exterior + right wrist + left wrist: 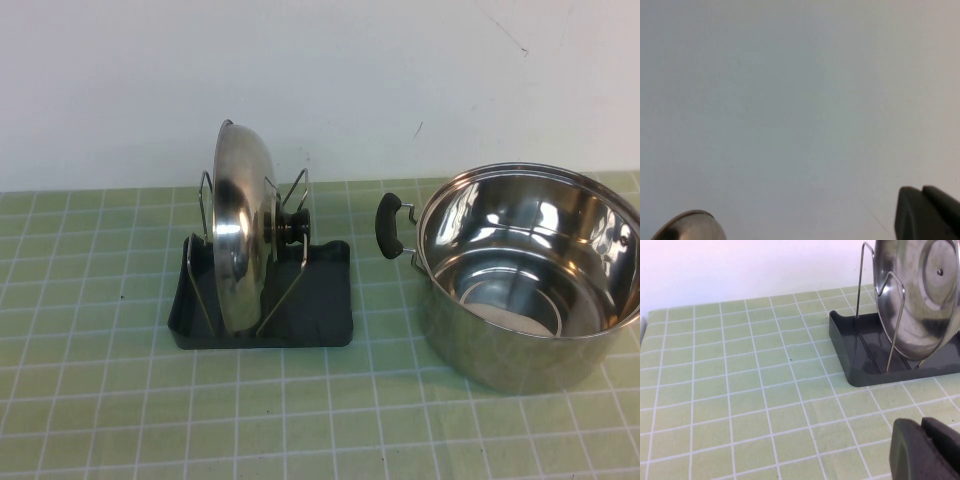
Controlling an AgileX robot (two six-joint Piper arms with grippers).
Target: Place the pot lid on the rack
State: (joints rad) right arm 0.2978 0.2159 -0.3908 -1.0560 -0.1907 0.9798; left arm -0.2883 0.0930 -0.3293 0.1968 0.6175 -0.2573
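Now seeing pot lid [240,235] standing on edge in rack [325,300], held between wire uprights, black knob [293,226] facing pot [530,275]. Pot sits well apart on rack's right, on green checked tabletop [100,400]. Left tool [927,450] low over tabletop near rack's corner; fingers shut. Right tool [927,212] facing blank wall; fingers shut too. Neither touching anything.

Dark matte left tool [927,450], right tool [929,212].
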